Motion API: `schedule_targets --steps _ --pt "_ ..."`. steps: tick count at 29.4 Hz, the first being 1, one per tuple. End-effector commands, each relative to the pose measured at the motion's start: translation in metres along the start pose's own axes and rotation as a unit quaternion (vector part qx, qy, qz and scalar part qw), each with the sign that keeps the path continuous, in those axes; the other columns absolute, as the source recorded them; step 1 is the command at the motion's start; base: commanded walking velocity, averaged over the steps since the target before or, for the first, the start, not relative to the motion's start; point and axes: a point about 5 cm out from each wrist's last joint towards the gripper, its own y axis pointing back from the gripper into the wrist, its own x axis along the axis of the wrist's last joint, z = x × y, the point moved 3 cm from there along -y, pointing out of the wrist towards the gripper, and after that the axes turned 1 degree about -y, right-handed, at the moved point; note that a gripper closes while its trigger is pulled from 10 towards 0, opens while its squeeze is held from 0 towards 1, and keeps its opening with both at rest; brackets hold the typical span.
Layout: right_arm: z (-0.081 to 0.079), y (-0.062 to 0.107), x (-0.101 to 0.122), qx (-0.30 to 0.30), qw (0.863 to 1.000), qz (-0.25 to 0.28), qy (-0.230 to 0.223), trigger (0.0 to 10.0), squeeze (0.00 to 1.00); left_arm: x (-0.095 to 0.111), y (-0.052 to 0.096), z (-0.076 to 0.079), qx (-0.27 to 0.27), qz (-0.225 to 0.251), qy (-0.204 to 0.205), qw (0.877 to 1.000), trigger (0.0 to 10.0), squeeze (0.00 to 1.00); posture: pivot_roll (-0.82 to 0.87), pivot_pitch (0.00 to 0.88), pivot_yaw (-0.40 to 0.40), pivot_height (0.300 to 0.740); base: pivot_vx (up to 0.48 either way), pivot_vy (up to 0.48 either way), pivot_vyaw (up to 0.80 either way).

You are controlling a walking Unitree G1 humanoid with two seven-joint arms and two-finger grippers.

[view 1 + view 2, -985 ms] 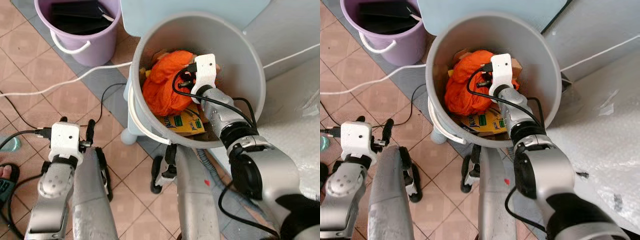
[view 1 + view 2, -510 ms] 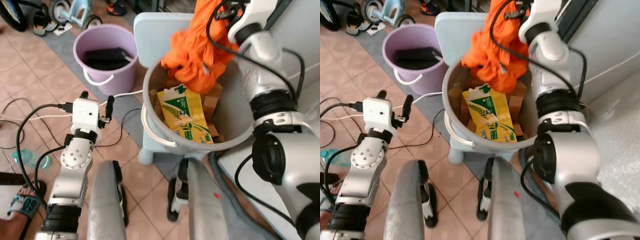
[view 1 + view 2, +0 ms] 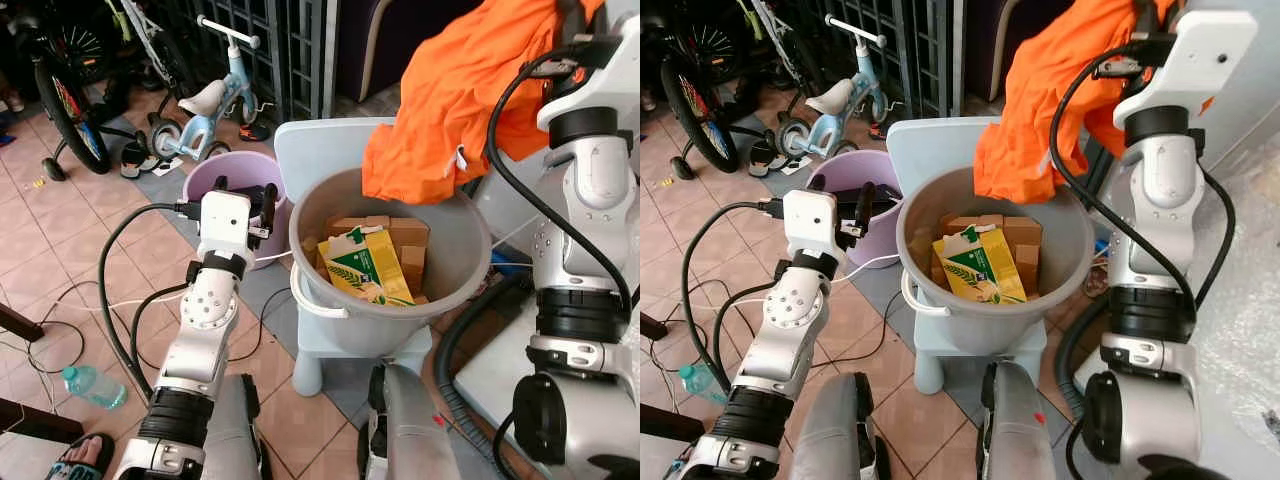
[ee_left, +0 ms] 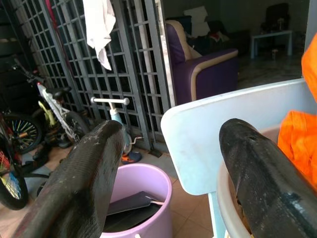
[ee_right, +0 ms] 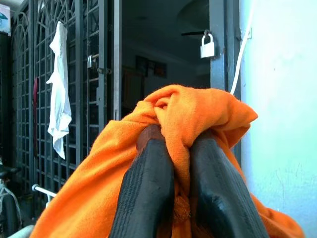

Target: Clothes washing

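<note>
Right wrist: hand (image 5: 173,163) clamps orange garment (image 5: 99,208).

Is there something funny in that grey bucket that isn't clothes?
Yes. The round grey plastic bucket holds a yellow-green carton and brown cardboard boxes, odd for laundry. The orange cloth garment hangs above it, pinched in the right gripper.

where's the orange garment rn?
Orange garment hangs above the grey bucket on the robot's right, pinched in the raised right gripper.
</note>
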Motion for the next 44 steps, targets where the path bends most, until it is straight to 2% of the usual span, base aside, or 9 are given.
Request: schedule_targets --steps 1,3,5,12,20,25,42,43,44 --pt "-0.012 -0.005 0.027 0.016 0.999 0.049 -0.004 0.0 0.00 -0.004 0.001 0.002 -0.006 -0.006 -0.005 1.000 10.0 0.00 -0.11 0.000 0.059 0.611 0.000 0.000 0.00" --pt "-0.028 -0.006 0.031 0.053 0.997 0.040 -0.032 0.0 0.00 -0.002 -0.004 0.005 -0.018 -0.001 -0.005 1.000 10.0 0.00 -0.11 0.000 0.067 0.611 0.000 0.000 0.00" --pt "-0.031 -0.007 0.036 0.060 0.997 0.047 -0.033 0.0 0.00 -0.001 -0.007 0.004 -0.018 0.001 -0.006 1.000 10.0 0.00 -0.11 0.000 0.065 0.616 0.000 0.000 0.00" --pt "-0.031 -0.018 0.044 0.051 0.996 0.049 -0.059 0.0 0.00 -0.002 -0.008 -0.004 -0.001 -0.002 -0.004 1.000 10.0 0.00 -0.10 0.000 0.055 0.661 0.000 0.000 0.00" --pt "-0.035 -0.019 0.050 0.055 0.995 0.049 -0.064 0.0 0.00 -0.005 -0.005 0.002 -0.009 -0.004 -0.001 1.000 10.0 0.00 -0.10 0.000 0.055 0.706 0.000 0.000 0.00" --pt "-0.035 -0.015 0.044 0.052 0.996 0.038 -0.065 0.0 0.00 -0.006 -0.007 0.001 -0.010 -0.005 -0.002 1.000 10.0 0.00 -0.11 0.000 0.060 0.740 0.000 0.000 0.00" --pt "-0.028 -0.014 0.035 0.042 0.997 0.019 -0.055 0.0 0.00 -0.006 -0.011 0.008 -0.011 -0.005 0.007 1.000 10.0 0.00 -0.12 0.000 0.058 0.740 0.000 0.000 0.00" --pt "-0.028 -0.014 0.032 0.034 0.998 0.011 -0.055 9.6 0.00 -0.004 -0.011 0.010 -0.016 0.000 0.005 1.000 10.0 0.00 -0.12 0.000 0.057 0.740 0.000 0.000 -0.73" --pt "-0.027 -0.014 0.030 0.031 0.998 0.006 -0.056 10.0 0.00 -0.003 -0.011 0.011 -0.021 0.003 -0.001 1.000 10.0 0.00 -0.12 0.000 0.055 0.740 0.000 0.000 -0.76"
